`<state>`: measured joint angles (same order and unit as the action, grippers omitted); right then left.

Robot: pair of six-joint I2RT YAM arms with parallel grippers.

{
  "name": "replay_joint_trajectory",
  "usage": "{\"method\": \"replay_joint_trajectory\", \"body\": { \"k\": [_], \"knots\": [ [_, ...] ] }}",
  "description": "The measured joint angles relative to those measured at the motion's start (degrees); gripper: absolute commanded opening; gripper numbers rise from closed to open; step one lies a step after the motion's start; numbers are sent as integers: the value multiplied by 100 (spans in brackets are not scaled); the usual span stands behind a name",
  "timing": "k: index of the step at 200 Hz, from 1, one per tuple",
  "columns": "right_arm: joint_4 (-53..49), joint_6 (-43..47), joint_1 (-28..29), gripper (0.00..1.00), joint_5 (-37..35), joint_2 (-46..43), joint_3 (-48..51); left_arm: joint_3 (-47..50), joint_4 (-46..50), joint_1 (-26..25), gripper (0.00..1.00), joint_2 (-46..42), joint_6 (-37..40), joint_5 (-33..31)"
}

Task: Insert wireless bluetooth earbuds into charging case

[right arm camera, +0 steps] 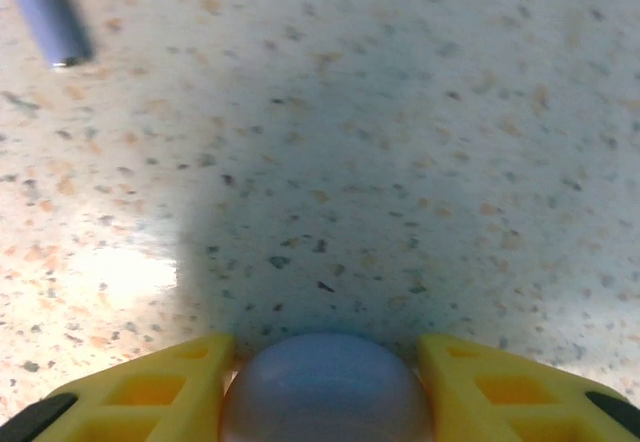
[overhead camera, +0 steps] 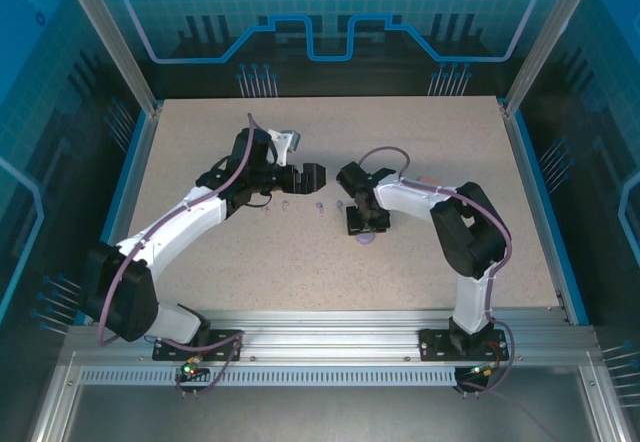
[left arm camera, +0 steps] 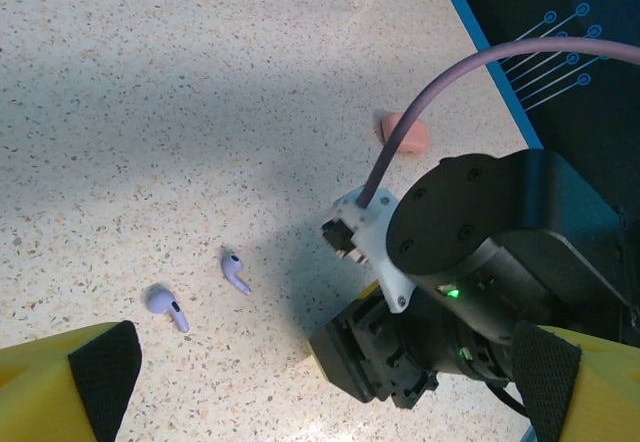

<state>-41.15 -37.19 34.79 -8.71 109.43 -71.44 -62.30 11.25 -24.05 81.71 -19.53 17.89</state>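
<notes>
Here the right claw grips the lavender charging case mid-frame, while both purple earbuds lie just left of it, below the released left claw.

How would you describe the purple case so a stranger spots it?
Start at the speckled table, then the right gripper near its middle. Between its yellow fingers sits the purple case, a dome much bigger than the stemmed purple earbuds.
</notes>
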Motion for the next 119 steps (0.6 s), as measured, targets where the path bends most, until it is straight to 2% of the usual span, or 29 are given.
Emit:
{"method": "replay_joint_trajectory", "body": {
  "k": [78, 99, 119],
  "knots": [
    [114, -1714, -138, 38, -4, -146, 205, -61, -90, 0, 99, 181, -55, 85],
    [94, -1943, -138, 53, -24, -136, 195, -66, -122, 0, 99, 184, -114, 109],
    [90, -2055, -133, 62, -28, -96, 184, -66, -127, 0, 99, 184, -118, 114]
  ]
}}
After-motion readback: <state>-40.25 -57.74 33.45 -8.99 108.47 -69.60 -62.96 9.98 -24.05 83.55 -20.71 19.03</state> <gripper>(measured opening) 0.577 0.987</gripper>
